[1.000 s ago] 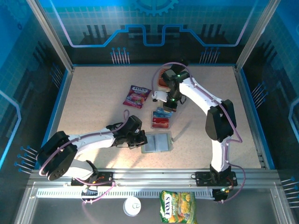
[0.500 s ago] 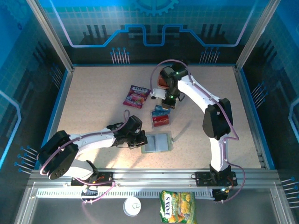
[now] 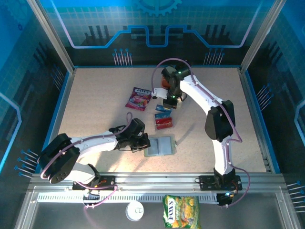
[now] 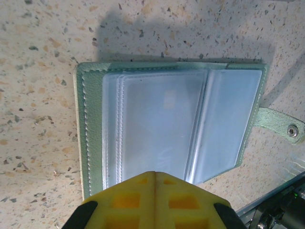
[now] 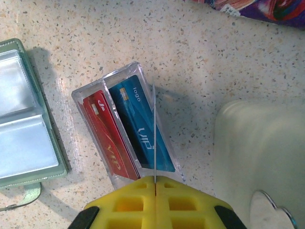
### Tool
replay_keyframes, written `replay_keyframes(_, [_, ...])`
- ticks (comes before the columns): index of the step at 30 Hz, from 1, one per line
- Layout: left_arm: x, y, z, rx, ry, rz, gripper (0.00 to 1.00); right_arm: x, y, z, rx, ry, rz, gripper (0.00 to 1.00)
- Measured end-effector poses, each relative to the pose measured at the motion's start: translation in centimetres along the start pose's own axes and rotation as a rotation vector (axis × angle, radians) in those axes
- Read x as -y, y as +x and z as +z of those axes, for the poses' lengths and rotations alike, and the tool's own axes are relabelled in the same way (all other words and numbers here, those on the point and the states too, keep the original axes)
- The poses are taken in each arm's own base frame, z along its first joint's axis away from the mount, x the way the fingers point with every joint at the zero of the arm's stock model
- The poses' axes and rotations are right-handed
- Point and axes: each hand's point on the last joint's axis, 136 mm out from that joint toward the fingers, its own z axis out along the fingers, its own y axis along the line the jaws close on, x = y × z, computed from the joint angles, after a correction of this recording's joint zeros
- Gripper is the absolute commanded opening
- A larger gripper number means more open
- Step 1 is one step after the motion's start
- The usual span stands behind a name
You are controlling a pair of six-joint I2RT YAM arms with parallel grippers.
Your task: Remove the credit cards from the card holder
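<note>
Overall light: bright and even, from above; blue cast off the enclosure walls (image 3: 28, 95), table (image 3: 95, 109) reads warm beige.
Shadows, top view: soft and short, lying on the table beside the arms.
Shadows, left wrist: broad soft dark patch along the far edge of the card holder (image 4: 88, 143).
Glare: pale sheen on the holder's clear sleeves (image 4: 162, 129); glint at the clear tray (image 5: 78, 94) corner.
Focus, right wrist: print on the credit cards (image 5: 143, 133) sharp; edge-on card (image 5: 154, 133) a mere hairline; pale block (image 5: 257, 148) at the right edge soft.
Distortion: enclosure posts (image 3: 52, 36) splay toward the top corners.
</note>
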Motion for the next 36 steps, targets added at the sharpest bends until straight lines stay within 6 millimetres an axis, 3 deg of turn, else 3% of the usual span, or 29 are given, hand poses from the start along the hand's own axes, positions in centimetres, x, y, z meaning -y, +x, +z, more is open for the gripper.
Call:
replay_keyframes(14, [0.0,-0.1,-0.1,0.007,0.001,0.000,0.02,-2.5,2.3,3.2,-0.058,-0.118,0.026,0.00])
replay_keyframes(19, [0.0,-0.1,-0.1,0.007,0.001,-0.001,0.02,-3.4,2.8,4.0,-0.074,-0.151,0.041,0.18])
replay_keyframes(27, [0.0,-0.1,-0.1,0.006,-0.001,-0.001,0.02,-3.0,2.6,3.9,-0.076,-0.120,0.061,0.23])
replay_keyframes(32, [0.0,-0.1,-0.1,0.008,-0.003,0.000,0.01,-2.9,2.1,2.3,-0.045,-0.049,0.071,0.24])
replay_keyframes(36, [-0.1,-0.2,-0.1,0.014,-0.006,0.000,0.01,-4.0,1.5,0.9,-0.014,0.000,0.071,0.25])
